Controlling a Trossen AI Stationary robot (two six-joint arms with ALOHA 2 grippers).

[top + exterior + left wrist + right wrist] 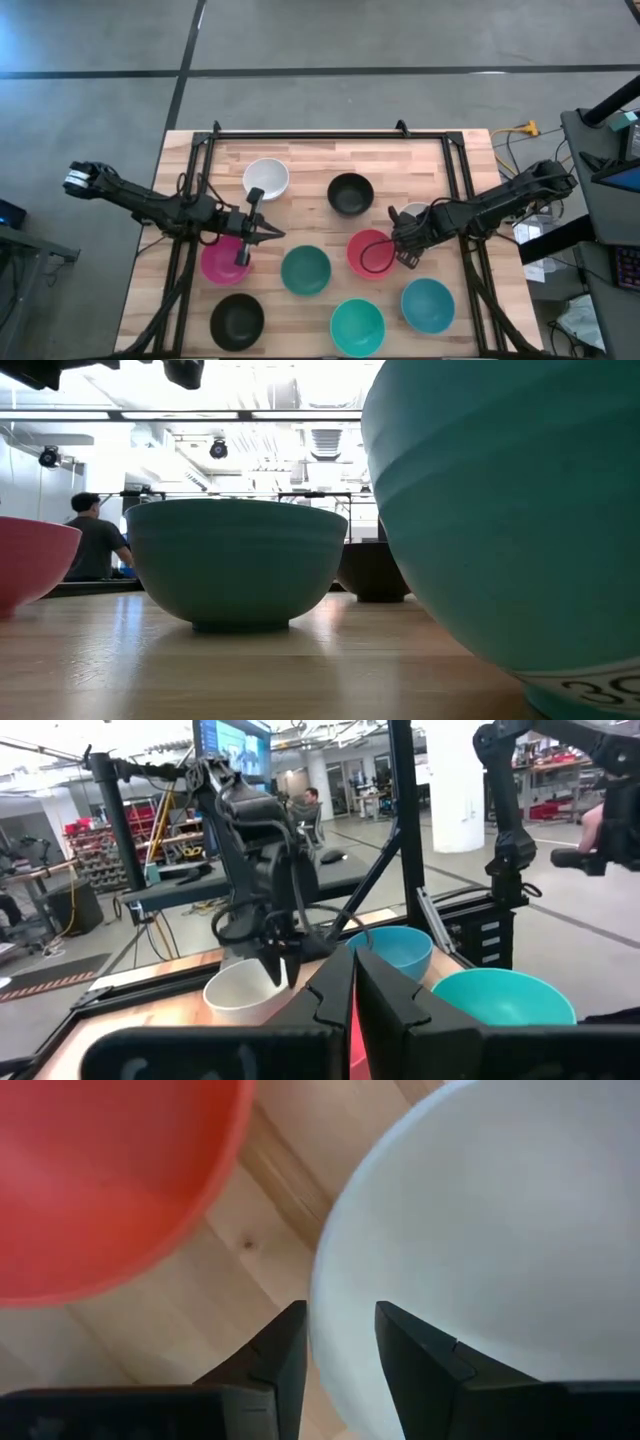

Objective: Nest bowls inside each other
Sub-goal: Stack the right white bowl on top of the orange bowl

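Note:
Nine bowls stand apart on the wooden table (320, 150): white (266, 178), black (350, 193), a second white bowl (416, 211) partly under the right arm, red-pink (372, 253), magenta (218, 260), dark teal (305, 270), black (237, 320), turquoise (357, 326) and blue (428, 305). My right gripper (340, 1308) is closing on the second white bowl (500, 1220), beside the red-pink bowl (110, 1170). My left gripper (355, 985) is shut, hovers above the magenta bowl's right side and points toward the right arm. My right gripper straddles the second white bowl's rim (318, 1295) on the side facing the red-pink bowl. One finger (420, 1345) is inside the bowl and the other (285, 1345) outside. The fingers come from above, pointing down. Whether the bowl is lifted I cannot tell.
A black metal frame (300, 133) borders the table's far edge and both sides. In the low view the turquoise bowl (510, 510) fills the right, with the dark teal bowl (237, 560) behind it. A person (95, 545) sits in the room beyond.

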